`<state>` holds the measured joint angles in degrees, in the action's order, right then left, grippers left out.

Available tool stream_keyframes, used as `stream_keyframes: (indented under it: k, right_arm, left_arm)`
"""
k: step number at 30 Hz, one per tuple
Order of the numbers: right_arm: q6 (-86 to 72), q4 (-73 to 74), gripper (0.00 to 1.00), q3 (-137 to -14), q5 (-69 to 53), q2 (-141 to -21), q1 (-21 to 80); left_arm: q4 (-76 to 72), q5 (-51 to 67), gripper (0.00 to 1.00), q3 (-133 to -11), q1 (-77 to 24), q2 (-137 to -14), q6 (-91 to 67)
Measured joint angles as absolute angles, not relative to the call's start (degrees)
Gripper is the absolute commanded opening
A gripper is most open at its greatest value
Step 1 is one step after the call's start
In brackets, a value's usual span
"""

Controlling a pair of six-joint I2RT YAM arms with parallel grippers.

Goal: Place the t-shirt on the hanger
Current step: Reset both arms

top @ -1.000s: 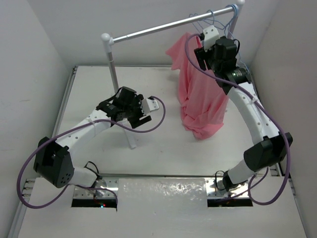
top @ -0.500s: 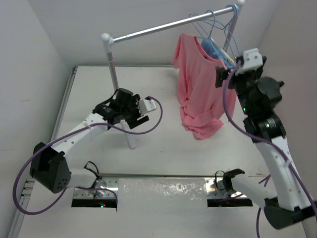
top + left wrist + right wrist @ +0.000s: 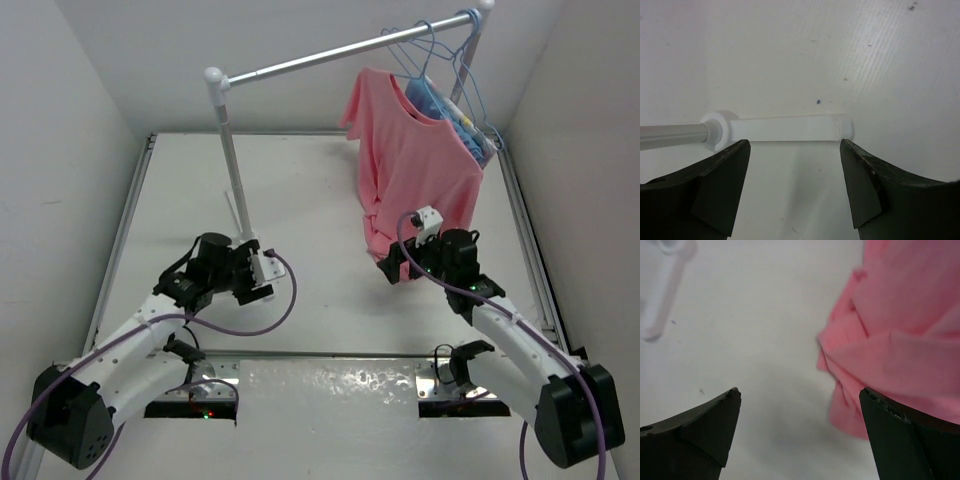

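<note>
two things from me (op): where's the t-shirt (image 3: 415,170) at, and what are the claws doing?

reply: the shirt hangs off the pale-blue hanger (image 3: 410,62) on the rail (image 3: 320,58), far right end, just in front of a light-blue garment (image 3: 447,105). its hem is bunched up on the table (image 3: 320,200). the left gripper (image 3: 258,283) is spread wide and empty, low over the stand's white foot (image 3: 790,127). the right gripper (image 3: 393,270) is spread wide too, nothing in it, right beside that bunched hem.

op: so done?

reply: looks about done to me, only the backing-off part to go. i'd pull the right arm straight toward its base, jaws apart and clear of the cloth, since a snagged hem could drag the shirt off the wire. can't tell from here whether both shoulders sit evenly, so that's worth a look.

op: any bins or boxes?

reply: none in view, so nothing to report inside any.
</note>
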<state>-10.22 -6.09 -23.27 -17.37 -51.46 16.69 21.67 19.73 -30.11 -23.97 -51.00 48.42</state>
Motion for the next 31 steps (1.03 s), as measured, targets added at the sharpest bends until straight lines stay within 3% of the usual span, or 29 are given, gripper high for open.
stream_keyframes:
  k: [6,16,31]
  right_arm:
    - [-15.18,-8.73,0.99,-15.09,-11.57,-53.65,16.62]
    - [-19.97,-11.79,0.99,-8.56,-1.76,-44.27,16.62]
    - [-20.56,-17.41,0.99,-3.42,1.23,-39.42,16.62]
  left_arm:
    - [24.43,23.75,0.70,-28.67,-23.94,-52.01,52.05]
    - [23.51,25.54,0.70,-28.49,-23.94,-59.53,53.34]
    - [23.18,25.61,0.70,-28.49,-23.94,-60.01,53.58]
